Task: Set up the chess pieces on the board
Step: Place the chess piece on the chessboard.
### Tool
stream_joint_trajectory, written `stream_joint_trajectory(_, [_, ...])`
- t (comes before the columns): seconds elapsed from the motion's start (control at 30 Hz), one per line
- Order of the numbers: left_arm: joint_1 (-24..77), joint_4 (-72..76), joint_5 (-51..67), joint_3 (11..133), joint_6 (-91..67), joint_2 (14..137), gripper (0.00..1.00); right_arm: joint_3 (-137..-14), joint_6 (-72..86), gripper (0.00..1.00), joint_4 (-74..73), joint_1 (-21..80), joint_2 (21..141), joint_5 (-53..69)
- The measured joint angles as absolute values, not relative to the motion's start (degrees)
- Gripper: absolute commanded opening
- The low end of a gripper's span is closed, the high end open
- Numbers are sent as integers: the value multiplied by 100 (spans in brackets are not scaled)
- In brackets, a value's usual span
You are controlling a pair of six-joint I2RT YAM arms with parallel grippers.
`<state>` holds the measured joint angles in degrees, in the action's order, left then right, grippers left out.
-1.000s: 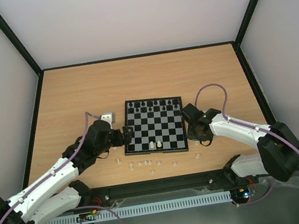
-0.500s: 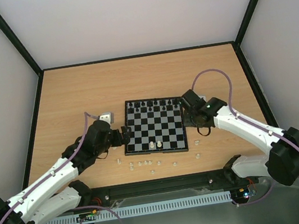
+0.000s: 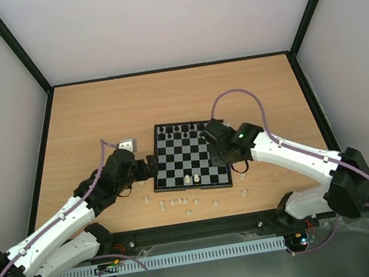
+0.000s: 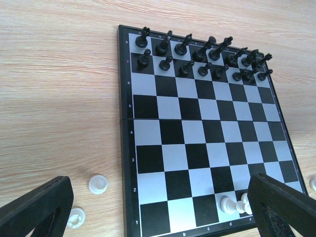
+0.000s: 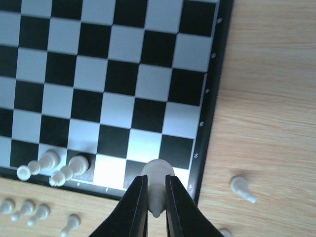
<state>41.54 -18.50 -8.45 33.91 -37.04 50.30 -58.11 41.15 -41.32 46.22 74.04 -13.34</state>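
Robot-lab test cell: wooden table (image 3: 164, 99) inside plain white walls (image 3: 165, 15) and black frame struts (image 3: 17, 45).

The wooden table (image 3: 97, 117) carries the board (image 4: 197, 128) and loose white pieces (image 4: 98, 183) beside it.

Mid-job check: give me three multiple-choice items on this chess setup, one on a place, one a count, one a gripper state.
1. Where do the small black chess pieces stand on the black-and-silver checked board? A near two rows; B far two rows; C middle rows.
2. How many white chess pieces stand free on the board? A two; B five; C none.
3. The right gripper is: A open, empty; B shut on a white piece; C out of view.
Answers: 1 B, they fill the rows farthest from the arms. 2 A, a pair on the near row. 3 B, its fingers pinch the piece.
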Motion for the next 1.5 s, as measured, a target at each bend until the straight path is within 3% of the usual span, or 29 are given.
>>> stream_joint_trajectory(0.47, [4154, -2036, -965, 3402, -3795, 4936, 99, -5957, 4117, 10, -4241, 5354, 8068, -1212])
stream_joint_trajectory(1.5, [4154, -2053, -967, 3402, -3795, 4967, 100, -5955, 4115, 11, -4093, 5594, 8558, -945])
